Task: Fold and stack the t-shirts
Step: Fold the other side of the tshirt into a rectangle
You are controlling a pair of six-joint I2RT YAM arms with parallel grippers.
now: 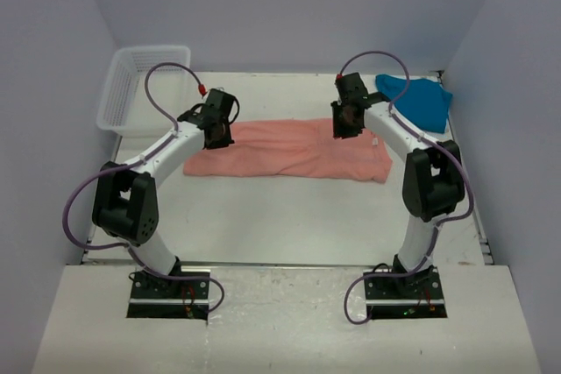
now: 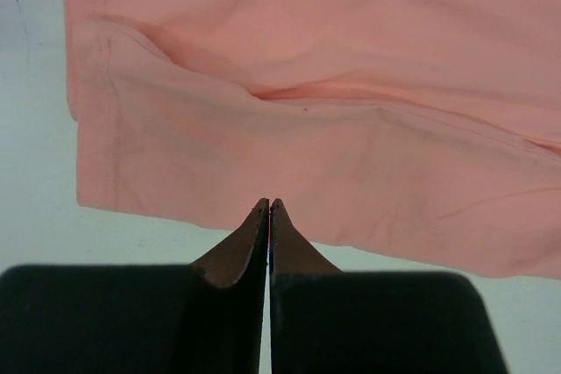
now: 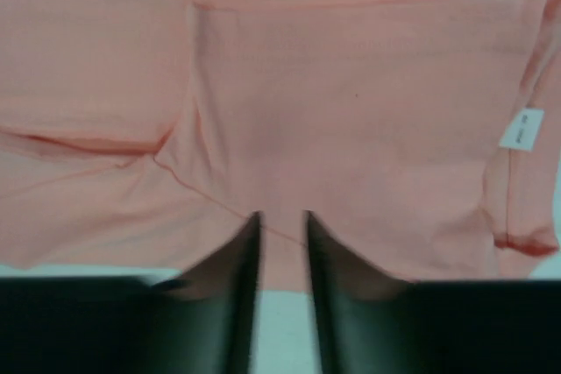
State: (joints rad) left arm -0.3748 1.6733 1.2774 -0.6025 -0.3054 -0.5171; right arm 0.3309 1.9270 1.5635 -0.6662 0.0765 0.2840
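The salmon-pink t-shirt (image 1: pixel 289 151) lies flat on the worktop (image 1: pixel 289 216), folded into a long band. Its long axis runs left to right across the middle of the worktop, with the right end a little nearer the arm bases than the left. A small white neck label (image 3: pixel 521 127) sits near the right end, so the collar end points right.

The teal-blue t-shirt (image 1: pixel 421 98) lies folded at the far right corner of the worktop, apart from the pink one. A white mesh basket (image 1: pixel 145 50) stands at the far left corner.

The left fingers (image 2: pixel 241 251) are pressed together with nothing between them, over one long edge of the pink band near its left end. The right fingers (image 3: pixel 232 260) stand narrowly parted and grip no cloth. They hang over the band's edge towards its right end, and pink fabric and bare worktop show through the gap.
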